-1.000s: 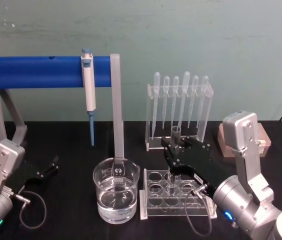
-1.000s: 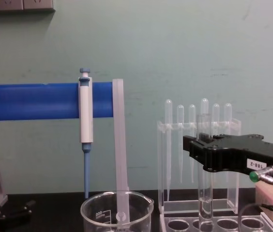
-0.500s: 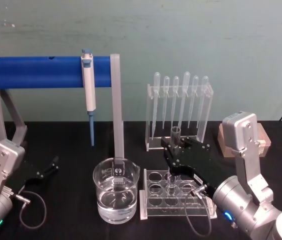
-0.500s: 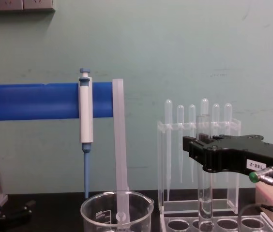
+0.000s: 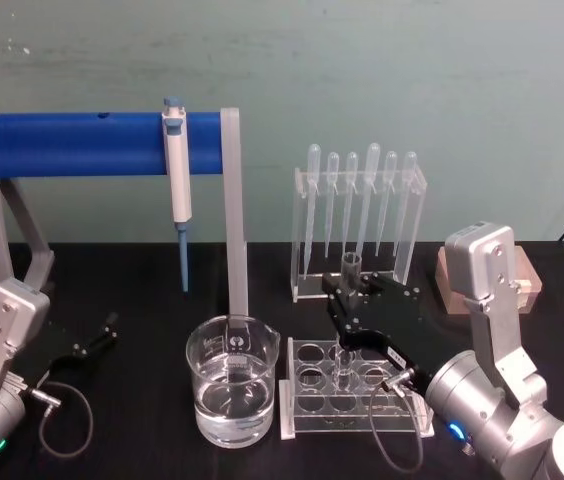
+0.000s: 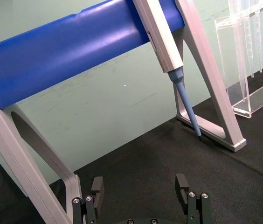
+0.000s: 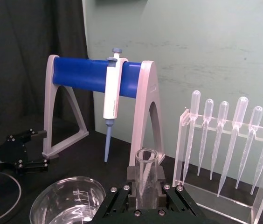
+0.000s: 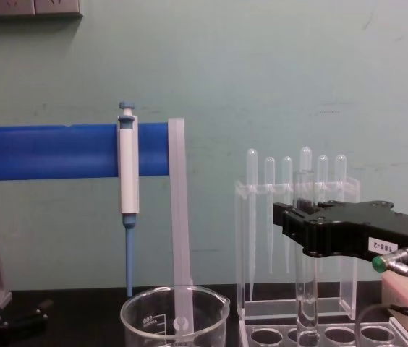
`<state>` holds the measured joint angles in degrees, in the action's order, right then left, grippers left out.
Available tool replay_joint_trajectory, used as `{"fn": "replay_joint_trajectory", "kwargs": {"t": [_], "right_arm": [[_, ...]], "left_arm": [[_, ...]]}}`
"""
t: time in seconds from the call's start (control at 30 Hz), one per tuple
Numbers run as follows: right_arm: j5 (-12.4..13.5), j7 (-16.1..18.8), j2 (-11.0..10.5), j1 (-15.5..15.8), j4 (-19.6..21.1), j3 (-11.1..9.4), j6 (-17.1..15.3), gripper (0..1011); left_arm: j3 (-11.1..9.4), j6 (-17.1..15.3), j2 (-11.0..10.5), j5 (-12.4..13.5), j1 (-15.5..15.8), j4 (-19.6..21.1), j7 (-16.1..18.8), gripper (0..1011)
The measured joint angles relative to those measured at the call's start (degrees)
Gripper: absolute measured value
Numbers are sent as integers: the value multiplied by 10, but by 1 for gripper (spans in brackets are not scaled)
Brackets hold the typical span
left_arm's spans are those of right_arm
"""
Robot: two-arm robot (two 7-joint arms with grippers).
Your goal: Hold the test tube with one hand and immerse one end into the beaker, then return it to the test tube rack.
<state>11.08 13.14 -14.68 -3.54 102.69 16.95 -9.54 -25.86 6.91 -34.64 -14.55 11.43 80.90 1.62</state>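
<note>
Head view: the right gripper [image 5: 347, 312] grasps the upright tube [image 5: 348, 300] standing in the rack [image 5: 307, 412], right of the beaker [image 5: 232, 392]. The left gripper [image 5: 102, 333] rests far left, released. Chest view: the tube [image 8: 306, 289] stands vertical in the rack.

A clear glass test tube [image 7: 145, 177] with an open rimmed top is held upright between the black fingers [image 7: 132, 179] of the right end effector [image 7: 145, 193], which are closed against it. Just beside it, lower down, the rim of a wide clear glass beaker [image 7: 68, 198] with white printed marks is seen. Behind stands a clear acrylic rack [image 7: 224, 163] of bulb-topped plastic pipettes. A blue-and-white pipettor [image 7: 111, 95] hangs on a grey stand with a blue cylinder [image 7: 80, 74]. The left end effector [image 7: 19, 154] is held above the black worktop [image 7: 75, 156], well apart.
</note>
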Motion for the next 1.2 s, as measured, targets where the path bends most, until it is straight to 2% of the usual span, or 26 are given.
{"fn": "replay_joint_trajectory", "kwargs": {"t": [1.2], "right_arm": [[-11,4,8,16,-41,-2,34,224]], "left_arm": [[0,0,0,0,0,0,0,1000]]}}
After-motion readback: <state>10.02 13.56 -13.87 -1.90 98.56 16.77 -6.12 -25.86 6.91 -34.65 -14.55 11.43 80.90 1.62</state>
